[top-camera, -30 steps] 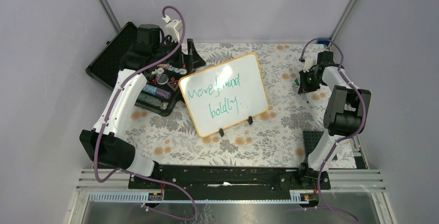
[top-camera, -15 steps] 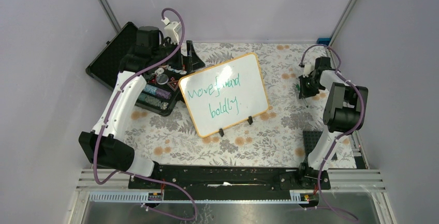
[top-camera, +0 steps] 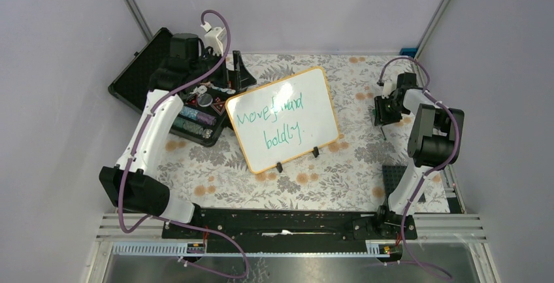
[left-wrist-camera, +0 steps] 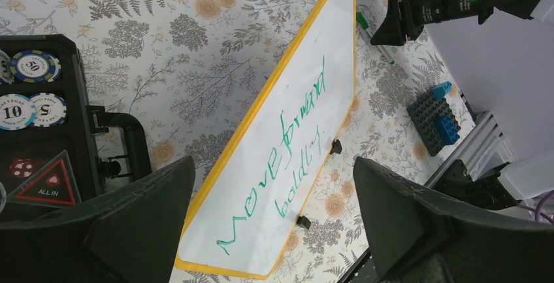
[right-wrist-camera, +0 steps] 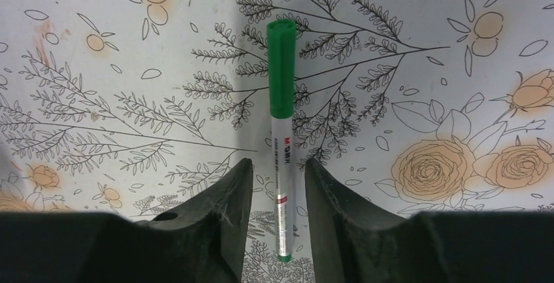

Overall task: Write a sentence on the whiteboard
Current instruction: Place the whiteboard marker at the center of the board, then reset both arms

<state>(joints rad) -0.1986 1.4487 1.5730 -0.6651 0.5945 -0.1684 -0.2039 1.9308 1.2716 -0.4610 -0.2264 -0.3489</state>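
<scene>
The whiteboard [top-camera: 307,103] with its orange-yellow rim stands tilted on two black clip feet at mid-table. The sentence [top-camera: 269,114] in green reads "Move forward boldly." The left wrist view also shows the whiteboard [left-wrist-camera: 297,80] and the sentence [left-wrist-camera: 287,159]. A green-capped marker [right-wrist-camera: 281,100] lies flat on the flowered cloth. My right gripper [right-wrist-camera: 277,163] is open around its barrel, with a gap on each side. From above, the right gripper [top-camera: 382,114] hangs low to the right of the board. My left gripper [top-camera: 225,80] is open wide and empty, above the board's left edge.
A black foam-lined case [top-camera: 140,74] with poker chips [left-wrist-camera: 29,110] lies open at the back left, touching the board's left edge. A blue and black brick block [left-wrist-camera: 434,116] sits near the right arm's base. Metal rails run along the table's near edge.
My right gripper has opened, and the marker now lies loose on the cloth between its fingers. The right wrist shifted slightly left. The left arm barely moved.
</scene>
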